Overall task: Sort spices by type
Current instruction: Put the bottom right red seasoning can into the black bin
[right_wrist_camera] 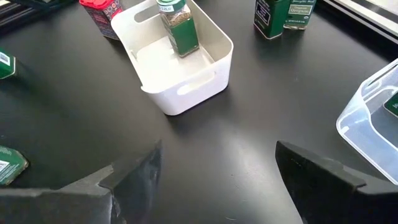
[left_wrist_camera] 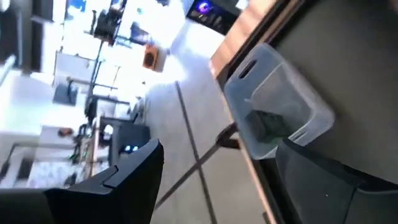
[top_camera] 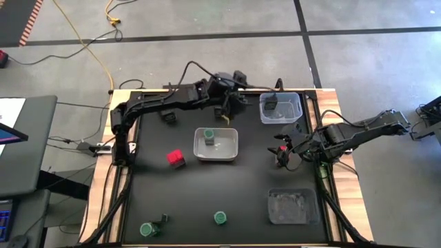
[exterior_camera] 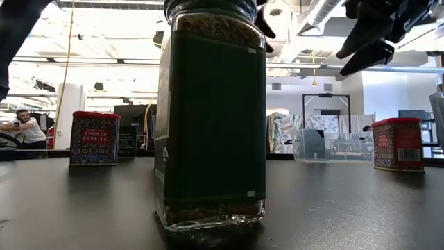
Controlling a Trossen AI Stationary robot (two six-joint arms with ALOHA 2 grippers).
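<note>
Green-lidded glass spice jar (right_wrist_camera: 179, 25) stands upright inside the white rectangular plastic bin (top_camera: 234, 146) at the centre of the black table (top_camera: 207, 193). A red rectangular spice box (top_camera: 176, 159) sits on the mat just outside that bin, at its nine o'clock in the overhead view. Two more round green-lidded jars (top_camera: 220, 218) and (top_camera: 147, 229) wait well apart from it toward six and seven o'clock, and a dark green squarish tin (top_camera: 167, 117) stands near eleven o'clock. A clear plastic tub (top_camera: 281, 107) at one o'clock already holds one dark tin, while the flat grey plastic tray (top_camera: 293, 207) at five o'clock looks unfilled.

Sorting seems only begun: one jar in the white bin, one tin in the clear tub, most containers loose. The left gripper (left_wrist_camera: 211, 180) hangs near the clear tub at twelve o'clock, fingers spread with nothing between them, which suggests a drop-off step there. The right gripper (right_wrist_camera: 214, 171) hovers at three o'clock of the white bin, fingers also wide apart and empty; something red (top_camera: 281, 150) shows close beside it from above, though I cannot tell whether it touches.

Next, I judge, an arm must travel to a loose container, descend squarely over it and close around its sides, then carry it to the matching bin.
</note>
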